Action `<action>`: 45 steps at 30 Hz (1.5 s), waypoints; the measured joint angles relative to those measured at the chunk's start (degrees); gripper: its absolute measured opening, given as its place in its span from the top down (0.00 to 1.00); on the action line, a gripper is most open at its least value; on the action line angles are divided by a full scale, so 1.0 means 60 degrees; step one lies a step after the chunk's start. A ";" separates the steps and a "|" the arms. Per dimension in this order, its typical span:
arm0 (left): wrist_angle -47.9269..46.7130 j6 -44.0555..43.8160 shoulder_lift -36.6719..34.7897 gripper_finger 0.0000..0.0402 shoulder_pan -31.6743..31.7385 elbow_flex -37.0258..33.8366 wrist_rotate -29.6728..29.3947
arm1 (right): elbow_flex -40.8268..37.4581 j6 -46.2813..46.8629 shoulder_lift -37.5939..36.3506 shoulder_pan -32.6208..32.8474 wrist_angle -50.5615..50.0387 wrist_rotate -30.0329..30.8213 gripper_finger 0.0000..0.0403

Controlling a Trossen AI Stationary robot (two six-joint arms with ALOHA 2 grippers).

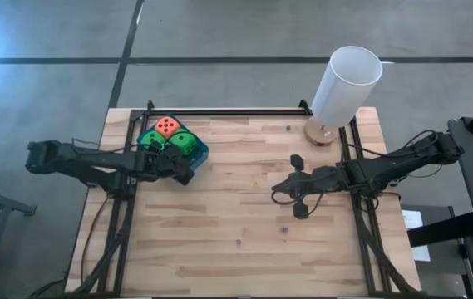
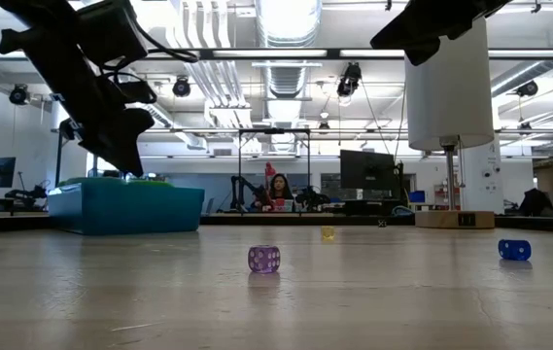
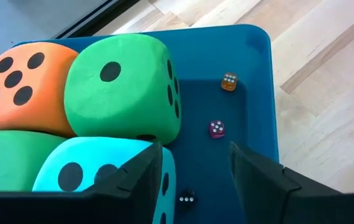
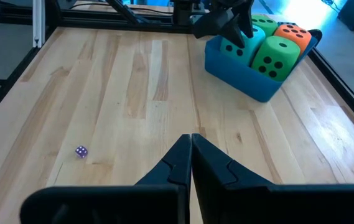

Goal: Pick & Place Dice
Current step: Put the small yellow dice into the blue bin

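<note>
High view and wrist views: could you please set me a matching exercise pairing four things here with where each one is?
Things:
A. orange-red die
B. small purple die
C. white cylinder
D. left gripper

Places:
1. on a round wooden base at the table's far edge
2. hovering over the blue tray
3. inside the blue tray
4. alone on bare wood

Pairs: A-3, B-4, C-1, D-2.

Right tool (image 4: 191,163) closed, purple die (image 4: 81,151) (tiny), foam dice (image 4: 265,38) in blue tray (image 4: 242,81)

Orange die (image 3: 21,87), green die (image 3: 124,87) (dark pips), blue tray (image 3: 251,81)
</note>
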 joint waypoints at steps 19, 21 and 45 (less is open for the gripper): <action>0.0084 0.0264 0.0000 0.47 -0.0753 0.0967 0.0178 | 0.0002 0.0058 0.0001 0.0000 -0.0003 0.0000 0.98; 0.0198 0.0379 0.0000 0.47 -0.0915 0.1074 0.0183 | 0.0000 0.0062 0.0000 0.0000 -0.0001 0.0000 0.98; 0.2546 0.2515 0.0000 0.54 -0.2104 0.1275 0.0926 | -0.1186 0.1730 0.0044 -0.0044 -0.0822 0.0070 0.98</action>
